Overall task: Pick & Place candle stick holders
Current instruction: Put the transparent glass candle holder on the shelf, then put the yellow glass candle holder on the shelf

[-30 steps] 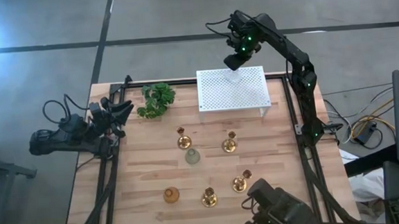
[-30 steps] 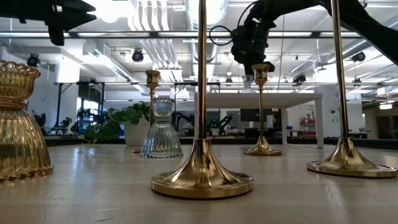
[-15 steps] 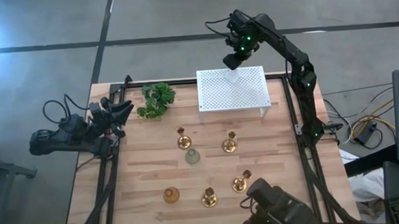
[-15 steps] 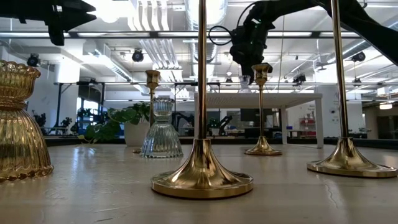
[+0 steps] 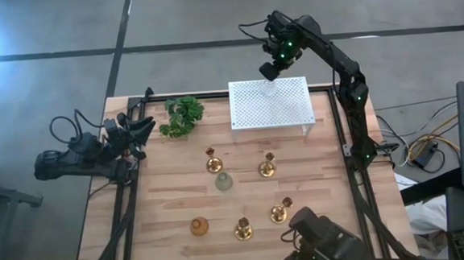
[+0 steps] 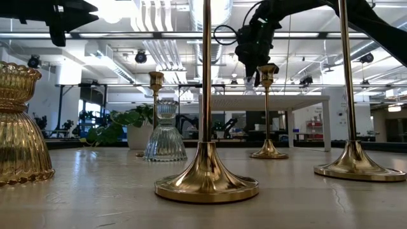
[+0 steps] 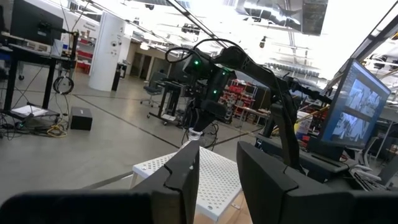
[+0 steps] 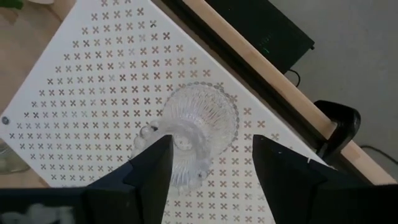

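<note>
Right hand over stand, clear glass holder below.
Right hand (image 8: 208, 163) fingers parted, gripping nothing; clear glass holder (image 8: 198, 132) stands upright on the white perforated stand (image 5: 269, 103), axis vertical. Only the wrist view shows its ribbed bowl; overhead hides it. Left hand (image 5: 139, 129) waits at worktop (image 5: 172, 198) edge, partly open and empty.

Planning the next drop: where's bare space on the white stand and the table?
White stand: bare except the clear glass holder under the right pincer at its far edge. Table: free left of the amber holder; crowded among the gold candlesticks.
</note>
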